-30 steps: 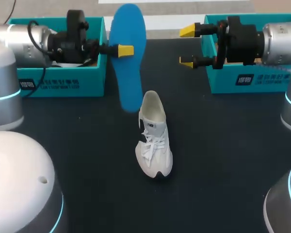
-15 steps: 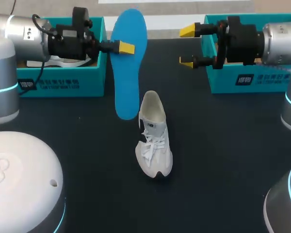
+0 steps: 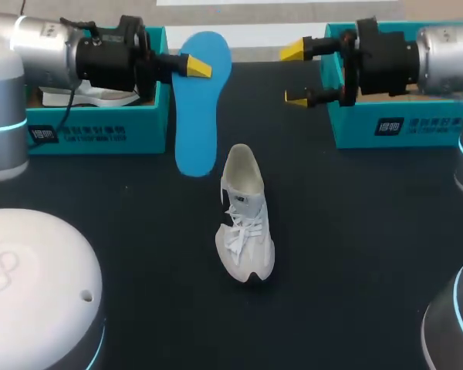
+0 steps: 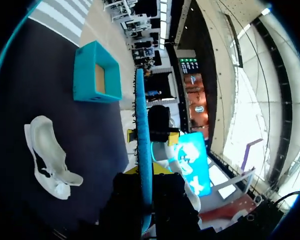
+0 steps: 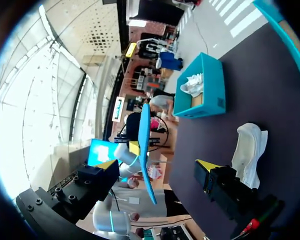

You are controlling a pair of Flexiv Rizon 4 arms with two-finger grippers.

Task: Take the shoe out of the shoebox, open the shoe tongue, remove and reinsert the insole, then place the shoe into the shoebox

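Shoeboxes, 2, teal, open-topped, at the far left and far right of the worktop (image 3: 347,254).
- Left shoebox (image 3: 100,132): the left arm lies over it. A white shoe inside shows best in the right wrist view.
- Right shoebox (image 3: 393,127): the right arm covers it in the head view. The left wrist view best shows its brown inner floor.

Left gripper (image 3: 194,68), 1: clamped on the insole, with one yellow tip in sight in the head view.

Insole (image 3: 199,116), 1, blue: held between the left shoebox and the shoe, outside both boxes. The head view shows its broad face and both wrist views show only its thin edge. Its lower end hangs clear of the worktop.

Other shoe, 1, white, laced: stands on its sole mid-worktop, outside both boxes, toe towards the robot, heel near the insole's lower end.

Right gripper (image 3: 297,75), 1: fingers spread wide, holding nothing, just beside the right shoebox. The right wrist view shows the insole well ahead of it.
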